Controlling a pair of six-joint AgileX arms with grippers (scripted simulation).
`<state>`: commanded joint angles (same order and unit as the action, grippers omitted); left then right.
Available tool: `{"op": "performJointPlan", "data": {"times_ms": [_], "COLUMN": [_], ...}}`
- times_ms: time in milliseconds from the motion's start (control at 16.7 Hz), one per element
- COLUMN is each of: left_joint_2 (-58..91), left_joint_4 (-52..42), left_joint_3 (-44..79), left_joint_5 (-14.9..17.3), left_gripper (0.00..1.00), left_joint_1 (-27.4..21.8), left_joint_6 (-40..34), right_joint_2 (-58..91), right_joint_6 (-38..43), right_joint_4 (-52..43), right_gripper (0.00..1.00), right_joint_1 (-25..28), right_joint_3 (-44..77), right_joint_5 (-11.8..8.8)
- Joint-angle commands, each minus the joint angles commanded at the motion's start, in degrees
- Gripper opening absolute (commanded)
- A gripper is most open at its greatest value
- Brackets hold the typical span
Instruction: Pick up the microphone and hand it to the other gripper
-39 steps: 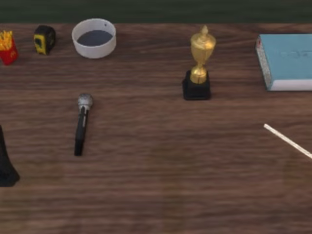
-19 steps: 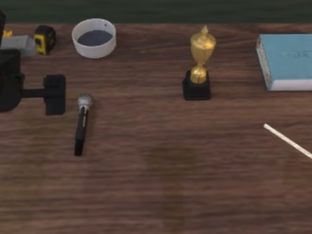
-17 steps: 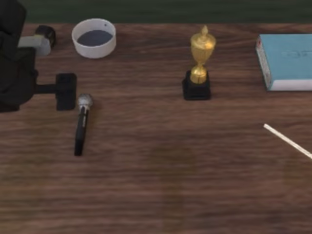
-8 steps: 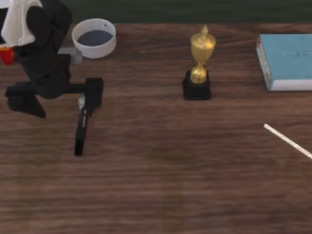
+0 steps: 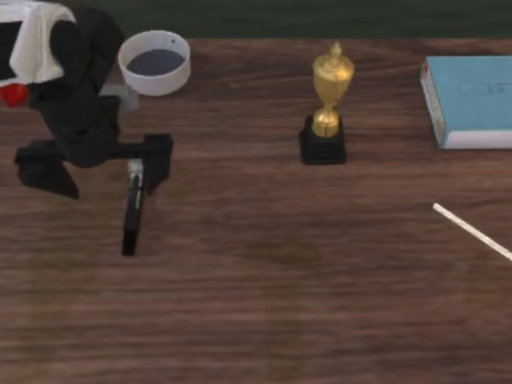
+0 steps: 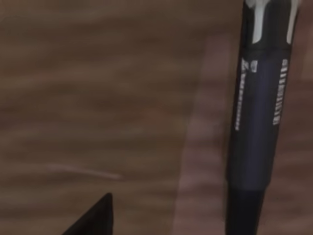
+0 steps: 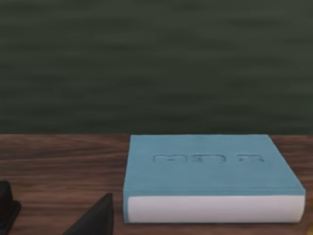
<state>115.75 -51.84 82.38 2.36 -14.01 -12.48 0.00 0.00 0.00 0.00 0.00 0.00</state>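
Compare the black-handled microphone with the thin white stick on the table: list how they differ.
Colour: the black-handled microphone is dark, while the thin white stick is pale all along.
Place: the microphone lies at the table's left under the left gripper; the stick lies at the right edge, with nothing near it.
Pose: the microphone runs nearly front to back; the stick runs diagonally and is cut off by the picture's edge.
Both lie flat on the brown wooden table.

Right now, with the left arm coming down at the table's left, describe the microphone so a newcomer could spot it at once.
Start at the white bowl at the table's far left. Just in front of it the left gripper hangs over the microphone, which lies flat on the wood, its head end under the gripper. It is a slim black stick, unlike the thin white stick at the right edge.
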Motion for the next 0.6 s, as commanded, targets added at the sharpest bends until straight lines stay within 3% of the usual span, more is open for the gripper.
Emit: {"op": "performJointPlan", "data": {"times_ms": [360,600], "left_joint_2": [8.43,9.96], "left_joint_4": [14.32,16.26], "left_joint_3": [-5.24,-6.08], "left_joint_5": [0.04,0.04], "left_gripper": [1.0,1.0], "left_joint_1": [-0.52,-0.62], "left_joint_6": [-0.38,-0.47], "right_joint_2": [0.0,0.0], "right_joint_6": [0.0,0.0], "right_joint_4": [0.0,0.0], "right_gripper": [1.0,1.0], "right_joint_1": [0.0,0.0], "right_joint_3": [0.0,0.0], "right_joint_5": [0.0,0.0]}}
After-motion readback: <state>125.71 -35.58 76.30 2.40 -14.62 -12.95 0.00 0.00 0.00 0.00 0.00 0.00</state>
